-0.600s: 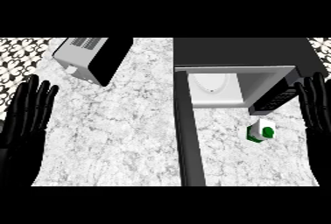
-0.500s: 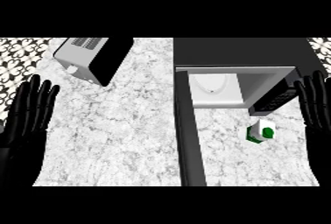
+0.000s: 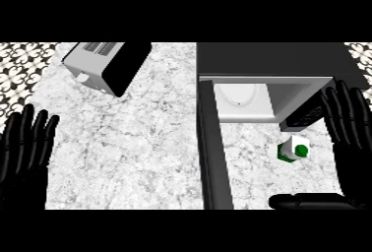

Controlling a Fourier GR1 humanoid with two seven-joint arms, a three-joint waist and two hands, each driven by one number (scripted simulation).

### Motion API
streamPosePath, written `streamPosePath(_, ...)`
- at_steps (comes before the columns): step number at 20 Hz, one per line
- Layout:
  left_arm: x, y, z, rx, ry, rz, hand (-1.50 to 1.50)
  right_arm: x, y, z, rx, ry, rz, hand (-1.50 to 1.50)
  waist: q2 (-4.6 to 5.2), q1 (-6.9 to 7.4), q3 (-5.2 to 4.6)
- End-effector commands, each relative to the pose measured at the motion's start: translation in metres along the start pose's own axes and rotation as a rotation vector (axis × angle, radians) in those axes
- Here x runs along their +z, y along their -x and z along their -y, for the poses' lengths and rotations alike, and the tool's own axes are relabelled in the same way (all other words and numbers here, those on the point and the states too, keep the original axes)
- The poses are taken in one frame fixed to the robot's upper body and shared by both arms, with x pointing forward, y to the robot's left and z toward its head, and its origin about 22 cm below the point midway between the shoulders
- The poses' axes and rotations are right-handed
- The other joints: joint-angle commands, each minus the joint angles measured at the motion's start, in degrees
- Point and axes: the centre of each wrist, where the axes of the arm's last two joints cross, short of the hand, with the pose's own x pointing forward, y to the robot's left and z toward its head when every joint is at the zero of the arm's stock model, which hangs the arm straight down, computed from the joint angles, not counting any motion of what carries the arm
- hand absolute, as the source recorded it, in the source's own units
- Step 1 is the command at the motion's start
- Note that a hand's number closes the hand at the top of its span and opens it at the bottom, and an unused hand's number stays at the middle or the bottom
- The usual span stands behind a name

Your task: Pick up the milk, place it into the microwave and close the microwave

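A marble counter fills most of the frame. At upper right the microwave stands open, its door running down the centre. A toaster lies at upper left. The left hand rests at the left edge and the right hand at the right edge, both with fingers straight and apart, holding nothing. The milk stands on the counter right of centre, below the microwave opening, near the right hand.

Black, slender-fingered left hand, right hand
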Motion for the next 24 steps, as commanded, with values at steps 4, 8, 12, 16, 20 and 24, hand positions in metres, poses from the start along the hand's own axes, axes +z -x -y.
streamPosePath(4, 0.025, -0.031, -0.018, 0.000, -0.023, -0.034, -1.50, 0.015, 0.002, -0.007, 0.017, 0.001, -0.042, -1.50, -0.03, -0.05, -0.02)
streamPosePath(8, 0.029, -0.029, -0.036, 0.011, -0.023, -0.026, -1.50, 0.017, -0.007, 0.004, 0.071, 0.072, -0.063, -1.50, 0.00, -0.10, -0.03)
streamPosePath(12, 0.056, -0.030, -0.025, 0.025, -0.026, -0.025, -1.50, 0.028, -0.007, 0.006, 0.083, 0.085, -0.102, -1.50, -0.05, 0.04, -0.03)
streamPosePath(16, 0.077, -0.040, -0.036, 0.026, -0.017, -0.032, -1.50, 0.041, 0.016, 0.007, 0.088, 0.089, -0.138, -1.50, -0.09, 0.20, -0.02)
streamPosePath(20, 0.071, -0.047, -0.049, 0.018, -0.021, -0.035, -1.50, 0.058, 0.044, 0.019, 0.078, 0.092, -0.165, -1.50, -0.04, 0.00, -0.01)
streamPosePath(24, 0.075, -0.035, -0.045, 0.014, -0.025, -0.023, -1.50, 0.049, 0.066, 0.029, 0.105, 0.138, -0.197, -1.50, -0.03, 0.20, -0.02)
